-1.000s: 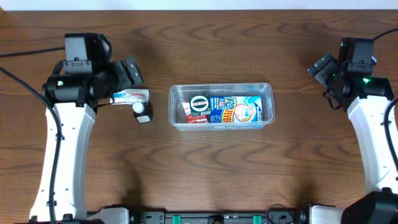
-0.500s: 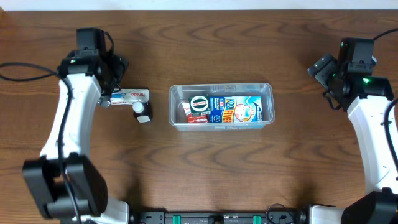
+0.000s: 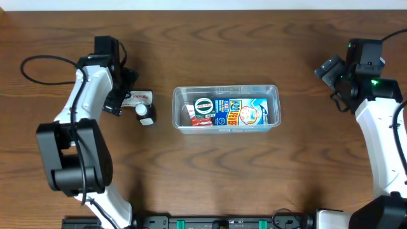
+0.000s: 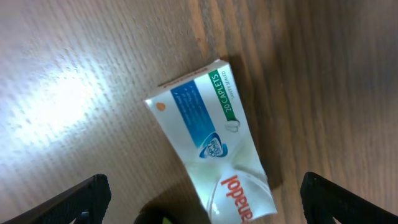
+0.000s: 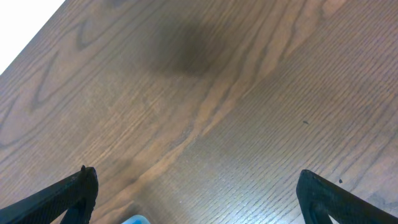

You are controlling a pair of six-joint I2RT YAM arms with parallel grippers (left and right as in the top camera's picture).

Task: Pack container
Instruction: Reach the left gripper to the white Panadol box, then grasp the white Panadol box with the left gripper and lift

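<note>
Read "20 CAPLETS", "Panadol" on white box [image 4: 208, 146], flat on woodgrain table [image 3: 254, 184], left of container [image 3: 226, 88]. Straddled by released left gripper [image 4: 202, 186]; right gripper [image 5: 196, 186] likewise released.

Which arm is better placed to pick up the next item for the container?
Left. The left gripper sits open right over the white caplet box, with the small bottle beside it, both left of the container. The right gripper is far off on the other side, over bare table.

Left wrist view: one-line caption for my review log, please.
Open left pincer poised over a white, blue and green caplet box lying flat on the wooden table.
</note>
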